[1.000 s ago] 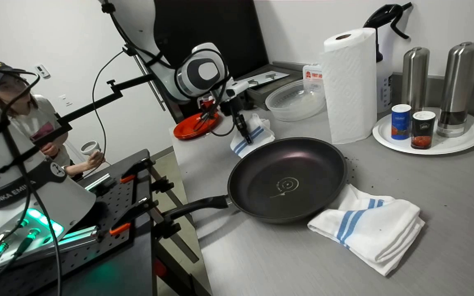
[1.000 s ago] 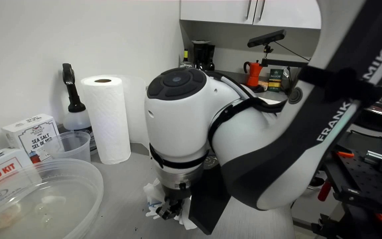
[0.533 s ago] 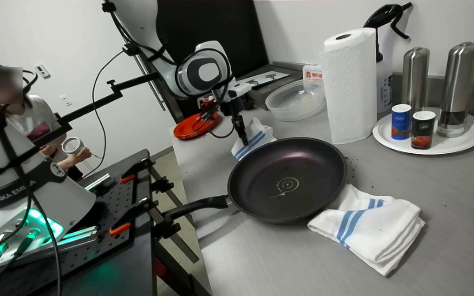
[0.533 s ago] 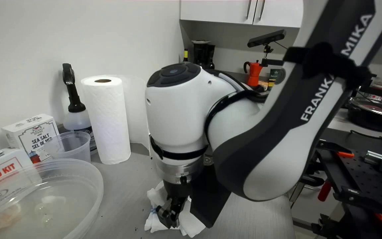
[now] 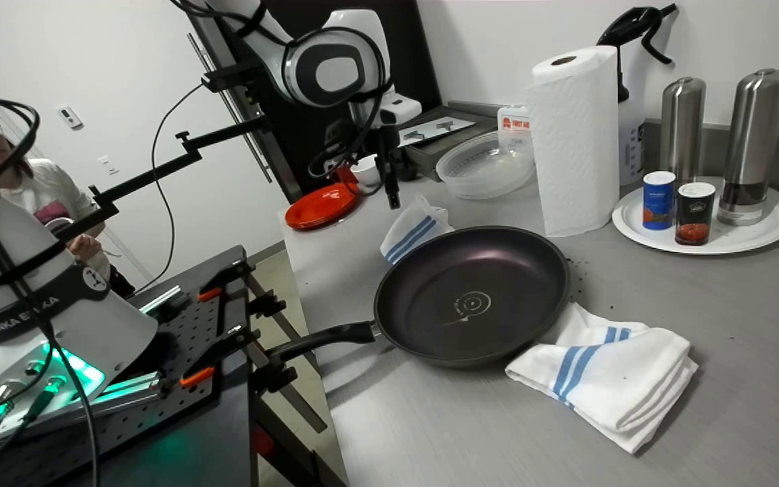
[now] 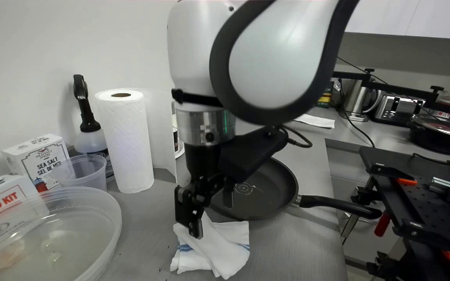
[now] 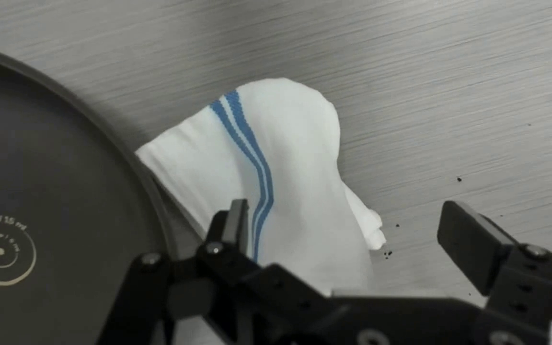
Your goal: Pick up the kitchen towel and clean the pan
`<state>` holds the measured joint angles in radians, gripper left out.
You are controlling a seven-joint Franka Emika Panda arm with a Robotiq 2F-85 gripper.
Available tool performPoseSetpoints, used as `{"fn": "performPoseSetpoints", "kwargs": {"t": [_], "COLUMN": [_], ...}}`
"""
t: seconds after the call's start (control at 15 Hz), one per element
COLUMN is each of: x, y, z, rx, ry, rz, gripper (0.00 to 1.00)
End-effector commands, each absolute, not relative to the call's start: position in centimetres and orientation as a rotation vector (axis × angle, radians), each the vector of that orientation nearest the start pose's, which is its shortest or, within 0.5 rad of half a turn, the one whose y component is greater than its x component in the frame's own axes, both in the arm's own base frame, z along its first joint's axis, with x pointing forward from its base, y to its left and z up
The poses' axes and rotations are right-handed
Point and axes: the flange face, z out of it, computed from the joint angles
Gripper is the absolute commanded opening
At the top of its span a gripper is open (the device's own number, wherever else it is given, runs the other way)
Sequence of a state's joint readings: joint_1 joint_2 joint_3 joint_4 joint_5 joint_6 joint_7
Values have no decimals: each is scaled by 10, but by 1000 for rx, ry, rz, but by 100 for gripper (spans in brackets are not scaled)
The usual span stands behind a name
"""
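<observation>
A white kitchen towel (image 5: 419, 228) with blue stripes lies crumpled on the counter beside the black pan (image 5: 470, 297), close against its rim. My gripper (image 5: 393, 197) hangs above this towel, apart from it. In an exterior view the gripper (image 6: 212, 214) partly covers the towel (image 6: 225, 253), with the pan (image 6: 266, 187) behind. From the wrist view, the fingers (image 7: 472, 247) stand wide apart with nothing between them, and the towel (image 7: 300, 139) lies below. A second folded striped towel (image 5: 612, 382) rests at the pan's opposite side. The pan's inside holds nothing visible.
The pan's handle (image 5: 325, 338) sticks out past the counter edge. A paper towel roll (image 5: 575, 149), a clear plastic tub (image 5: 484, 182), red plates (image 5: 322, 206) and a white plate (image 5: 778, 220) with shakers and mills stand around. Dark crumbs (image 7: 387, 254) dot the counter.
My gripper has opened and risen off the towel, which stays on the counter beside the pan. The arm has lifted. The pan and the folded towel have not moved.
</observation>
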<state>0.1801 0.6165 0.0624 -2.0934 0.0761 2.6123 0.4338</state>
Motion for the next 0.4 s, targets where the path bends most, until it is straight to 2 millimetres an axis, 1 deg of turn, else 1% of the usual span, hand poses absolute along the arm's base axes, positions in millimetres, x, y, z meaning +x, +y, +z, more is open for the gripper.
{"fn": "performPoseSetpoints", "kwargs": {"t": [0.0,0.07,0.13,0.2,0.27,0.33], "x": [532,527,546,546,547,546], "y": [109,101,111,105,103,103], "z": [171,184,155,166,168,166], "rx": [-3039,-3037,-3060,-3059,-3059,-3060], "ry": [303,269,336,333,338,338], "rz": [260,292,240,236,228,233], "gripper": [100,100,100,100,100,100]}}
